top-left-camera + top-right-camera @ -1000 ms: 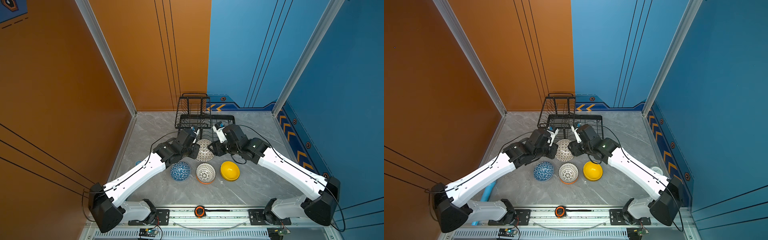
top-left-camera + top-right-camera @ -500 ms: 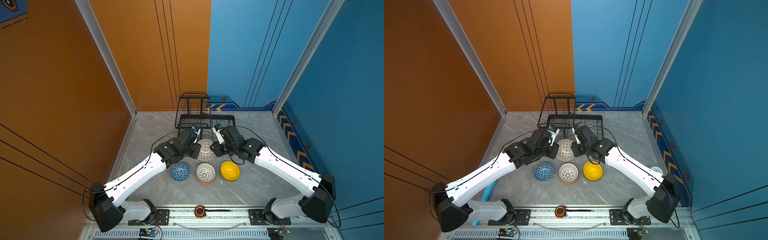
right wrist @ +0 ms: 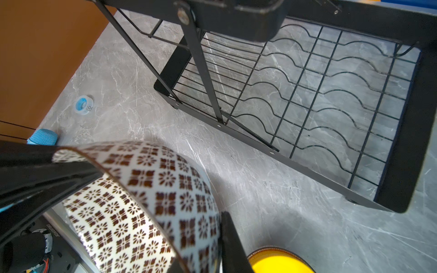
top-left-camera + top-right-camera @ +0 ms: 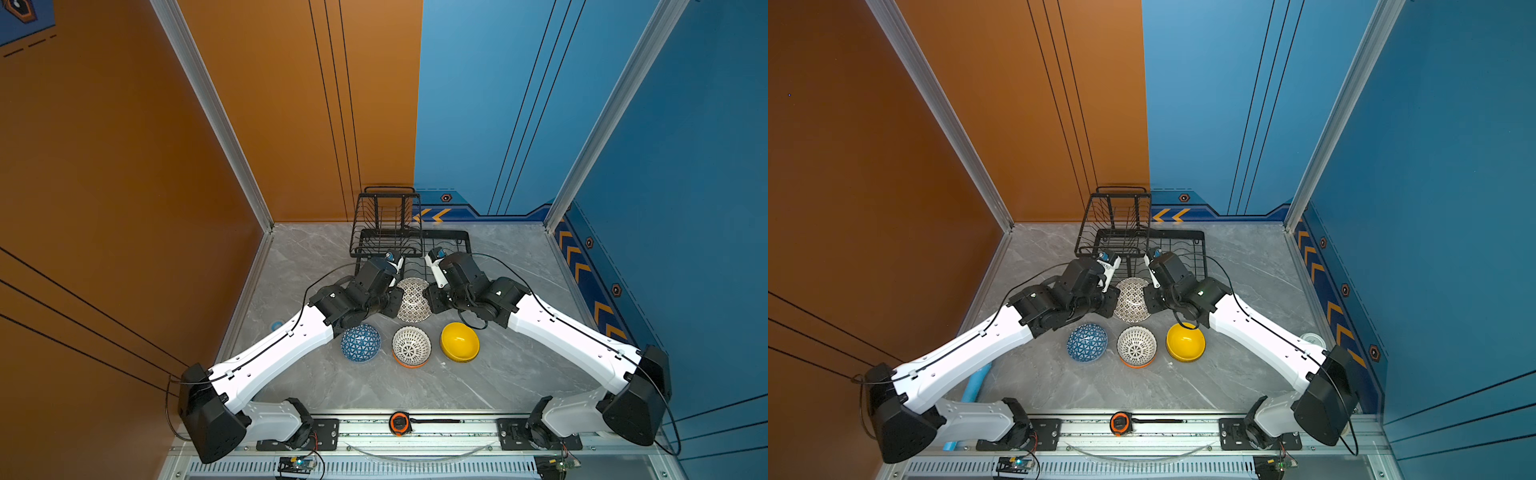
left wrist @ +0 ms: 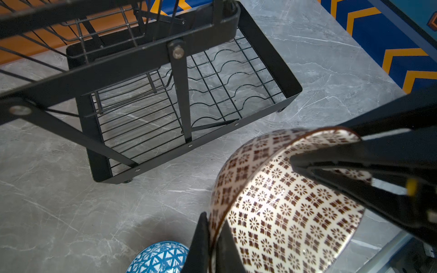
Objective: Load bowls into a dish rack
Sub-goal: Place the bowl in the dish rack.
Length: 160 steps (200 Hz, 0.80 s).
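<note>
Right gripper [image 3: 207,254] is just closing its jaws on the near rim of the patterned bowl [image 4: 412,300], whose opposite rim the left gripper [image 5: 213,241] already pinches, so it hangs tilted between both, short of the rack [image 4: 464,240] just ahead, probably a handover before racking.

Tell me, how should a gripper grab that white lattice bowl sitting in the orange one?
By its rim, from straight above, one finger inside and one outside. The white lattice bowl sits mouth up in the orange bowl, its thin rim apparently standing clear.
</note>
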{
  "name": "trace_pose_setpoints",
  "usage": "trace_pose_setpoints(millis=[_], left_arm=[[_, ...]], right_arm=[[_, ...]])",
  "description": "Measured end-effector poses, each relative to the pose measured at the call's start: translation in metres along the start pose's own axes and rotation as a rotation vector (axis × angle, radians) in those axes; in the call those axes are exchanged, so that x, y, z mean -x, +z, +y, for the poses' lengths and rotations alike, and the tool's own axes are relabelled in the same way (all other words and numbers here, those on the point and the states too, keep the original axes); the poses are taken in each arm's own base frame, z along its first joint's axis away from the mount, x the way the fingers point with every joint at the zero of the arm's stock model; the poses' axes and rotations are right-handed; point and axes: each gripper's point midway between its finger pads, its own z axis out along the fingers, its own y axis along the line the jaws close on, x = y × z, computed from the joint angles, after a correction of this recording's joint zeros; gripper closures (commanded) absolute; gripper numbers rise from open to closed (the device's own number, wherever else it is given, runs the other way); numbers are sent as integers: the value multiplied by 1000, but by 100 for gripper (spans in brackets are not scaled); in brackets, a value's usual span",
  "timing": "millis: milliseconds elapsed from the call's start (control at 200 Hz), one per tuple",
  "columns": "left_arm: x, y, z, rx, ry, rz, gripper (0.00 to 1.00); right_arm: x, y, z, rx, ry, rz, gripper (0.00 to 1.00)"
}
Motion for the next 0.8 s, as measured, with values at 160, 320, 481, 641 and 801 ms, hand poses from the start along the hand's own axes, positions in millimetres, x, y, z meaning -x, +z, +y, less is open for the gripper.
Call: trace_pose_setpoints(millis=[160,320,481,641,801], left_arm=[[3,0,-2,1,1,-15,100],[6,0,-2,-1,0,-25,98],[9,-2,-5,-19,-1,-40,70],[11,-8,1,-15,-3,-47,35],[8,-12,13,9,3,-32,3]], right_arm=[[-1,2,-4,-16,6,2,100],[0,3,-6,-21,9,0,100],[-2,4,-16,-36,-7,3,100],[-10,4,-39,-85,-35,25,100],[-7,-6,-65,-165,-80,3,100]])
